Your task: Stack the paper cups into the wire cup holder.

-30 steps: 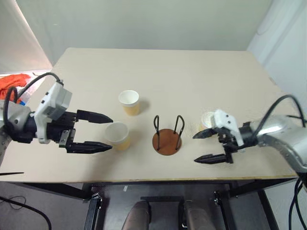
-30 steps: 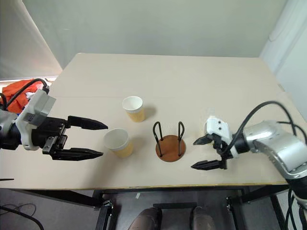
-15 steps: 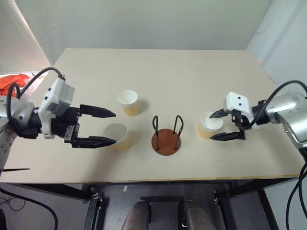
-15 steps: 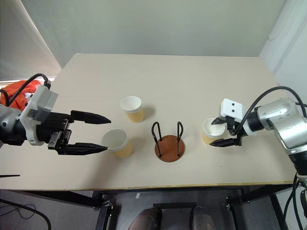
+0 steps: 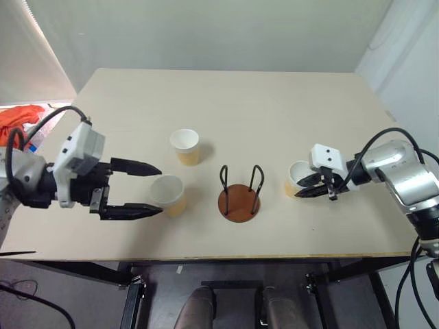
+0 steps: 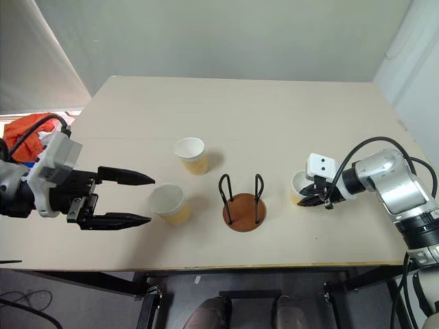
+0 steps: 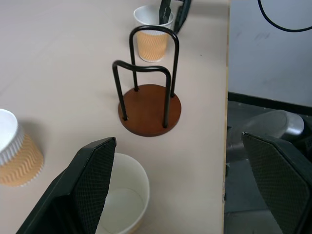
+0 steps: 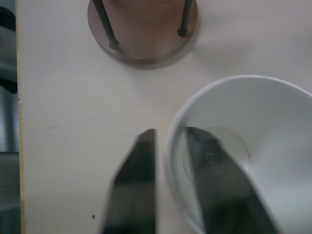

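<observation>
Three tan paper cups stand on the table. One cup (image 5: 184,145) is at the back left and one (image 5: 168,194) at the front left. My open left gripper (image 5: 160,190) has its fingertips on either side of the front cup's left edge; this cup (image 7: 122,204) sits close to one finger (image 7: 92,180). The wire cup holder (image 5: 239,201) stands empty in the middle. Right of it is the third cup (image 5: 298,177). My right gripper (image 8: 170,161) is shut on its wall, one finger (image 8: 209,170) inside and one outside.
The beige table (image 5: 274,103) stretches wide and bare behind the cups. An orange cloth (image 5: 17,120) lies beyond the table's left edge. The front edge runs just below both grippers.
My right gripper came from the table's front up to the right cup and closed on its wall. The left gripper stayed open by the front left cup.
</observation>
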Motion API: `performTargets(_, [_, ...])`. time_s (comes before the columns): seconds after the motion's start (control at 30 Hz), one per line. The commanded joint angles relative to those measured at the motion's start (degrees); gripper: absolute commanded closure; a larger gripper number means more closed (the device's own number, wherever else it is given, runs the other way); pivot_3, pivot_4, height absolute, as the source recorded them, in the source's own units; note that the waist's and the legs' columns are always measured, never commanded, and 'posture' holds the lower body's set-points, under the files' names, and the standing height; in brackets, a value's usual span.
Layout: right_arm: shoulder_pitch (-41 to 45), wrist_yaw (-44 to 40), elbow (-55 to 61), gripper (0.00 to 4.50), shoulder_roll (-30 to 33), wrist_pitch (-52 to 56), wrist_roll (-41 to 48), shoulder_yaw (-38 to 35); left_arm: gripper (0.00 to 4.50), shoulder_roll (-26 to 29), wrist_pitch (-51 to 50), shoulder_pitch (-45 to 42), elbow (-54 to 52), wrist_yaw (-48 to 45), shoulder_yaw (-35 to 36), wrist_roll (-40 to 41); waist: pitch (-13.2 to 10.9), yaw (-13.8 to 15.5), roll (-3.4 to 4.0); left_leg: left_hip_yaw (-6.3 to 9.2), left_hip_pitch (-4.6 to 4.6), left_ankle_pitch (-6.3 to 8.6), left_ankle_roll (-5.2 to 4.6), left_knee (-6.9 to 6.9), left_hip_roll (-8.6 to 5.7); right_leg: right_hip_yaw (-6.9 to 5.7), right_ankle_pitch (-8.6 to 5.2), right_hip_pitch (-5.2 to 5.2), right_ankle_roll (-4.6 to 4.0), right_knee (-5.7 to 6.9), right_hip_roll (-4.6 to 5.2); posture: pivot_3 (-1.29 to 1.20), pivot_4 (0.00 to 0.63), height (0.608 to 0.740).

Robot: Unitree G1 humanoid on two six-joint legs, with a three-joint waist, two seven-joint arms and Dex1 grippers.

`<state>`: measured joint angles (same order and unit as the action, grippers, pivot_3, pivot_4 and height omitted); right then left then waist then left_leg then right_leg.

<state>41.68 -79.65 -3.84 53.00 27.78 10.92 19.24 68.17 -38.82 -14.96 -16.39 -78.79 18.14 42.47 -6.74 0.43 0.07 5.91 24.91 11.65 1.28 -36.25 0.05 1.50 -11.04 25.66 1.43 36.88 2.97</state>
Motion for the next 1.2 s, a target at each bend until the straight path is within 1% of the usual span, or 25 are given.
performTargets(0.03, [2.9,-3.3,2.9,4.47,1.7,-0.4,2.6,-4.6,0.00,0.9,0.3,-0.1,-1.4,0.3,2.5,0.4,0.0,0.0,0.00,0.00,0.00,0.00,0.00,0.00,0.00,0.00,0.00,0.00,0.00,0.00,0.00,0.00,0.150,0.740])
performTargets(0.13, [6.4,-6.2,3.5,4.47,2.4,0.3,6.3,-8.2,0.00,1.0,0.4,-0.5,-0.9,0.4,2.3,0.3,0.0,0.0,0.02,0.00,0.00,0.00,0.01,0.01,-0.01,0.00,-0.01,0.01,-0.03,0.00,0.00,0.00,0.150,0.740])
performTargets(0.2, [10.5,-8.3,4.0,4.47,2.2,1.2,9.5,-10.5,0.00,1.3,0.7,-0.9,-0.5,0.4,2.4,0.0,0.0,0.0,0.03,-0.02,0.01,0.00,0.02,0.01,-0.01,0.01,-0.03,0.02,-0.05,0.01,0.00,0.00,0.150,0.740])
performTargets(0.27, [15.2,-9.7,3.4,4.47,1.3,1.0,10.9,-11.4,0.00,1.6,0.8,-1.4,0.0,0.3,2.5,0.0,0.0,-0.1,0.03,-0.02,0.00,-0.01,0.03,0.04,-0.01,0.01,-0.05,0.05,-0.09,0.01,-0.02,0.00,0.150,0.740])
performTargets(0.37, [21.1,-9.9,2.2,4.47,-2.2,0.4,11.8,-10.9,0.00,1.6,0.9,-1.8,0.4,0.3,2.3,0.0,0.0,-0.2,0.01,-0.01,-0.05,-0.01,0.05,0.08,0.02,0.00,-0.16,0.05,-0.27,0.03,-0.05,0.00,0.150,0.740])
performTargets(0.43, [23.0,-9.7,2.8,4.47,-5.2,0.6,12.3,-9.8,0.00,1.3,0.7,-1.9,0.1,0.7,1.9,0.1,0.0,-0.3,0.01,0.00,-0.09,0.00,0.06,0.10,0.03,0.01,-0.19,0.05,-0.33,0.05,-0.06,0.00,0.150,0.740])
performTargets(0.53, [22.9,-9.9,4.6,4.47,-9.1,0.0,12.2,-7.6,0.00,0.7,0.3,-2.0,-0.8,1.5,1.6,0.6,0.0,-0.4,0.02,0.01,-0.08,0.00,0.06,0.10,0.03,0.00,-0.19,0.06,-0.35,0.07,-0.07,0.00,0.150,0.740])
performTargets(0.6, [21.8,-9.7,4.9,4.47,-10.3,-1.0,10.9,-6.3,0.00,0.6,0.1,-1.9,-1.3,2.0,1.8,0.8,0.0,-0.4,0.02,0.00,-0.03,0.00,0.06,0.09,0.02,0.00,-0.19,0.11,-0.37,0.08,-0.06,0.00,0.150,0.740])
performTargets(0.77, [19.4,-10.3,6.9,4.47,-10.6,-1.7,10.9,-5.4,0.00,0.6,-0.1,0.6,-2.1,3.0,4.1,0.7,0.0,0.0,0.02,0.02,0.02,0.03,0.01,0.08,-0.01,-0.02,-0.24,0.09,-0.50,0.06,-0.03,0.00,0.150,0.740])
performTargets(1.0, [18.7,-10.7,7.7,4.47,-11.3,-1.9,10.5,-4.6,0.00,0.6,-0.1,1.7,-2.7,3.6,4.9,1.2,0.0,-0.2,0.02,0.00,-0.03,0.02,0.09,0.08,0.02,-0.03,-0.24,0.10,-0.50,0.13,-0.04,0.00,0.150,0.740])
performTargets(1.1, [18.4,-10.1,6.6,3.85,-11.8,-2.7,8.7,-3.4,0.00,0.6,0.1,1.3,-2.4,3.7,4.8,1.4,0.0,-0.2,0.02,0.01,-0.05,-0.01,0.11,0.08,0.02,-0.03,-0.21,0.09,-0.54,0.15,-0.04,0.00,0.150,0.740])
performTargets(1.2, [18.3,-9.7,5.6,2.89,-12.0,-3.2,7.5,-2.8,0.00,0.6,0.2,0.7,-2.4,3.8,4.6,1.6,0.0,-0.2,0.02,0.01,-0.05,-0.05,0.11,0.08,0.01,-0.03,-0.17,0.09,-0.61,0.14,-0.04,0.00,0.150,0.740])
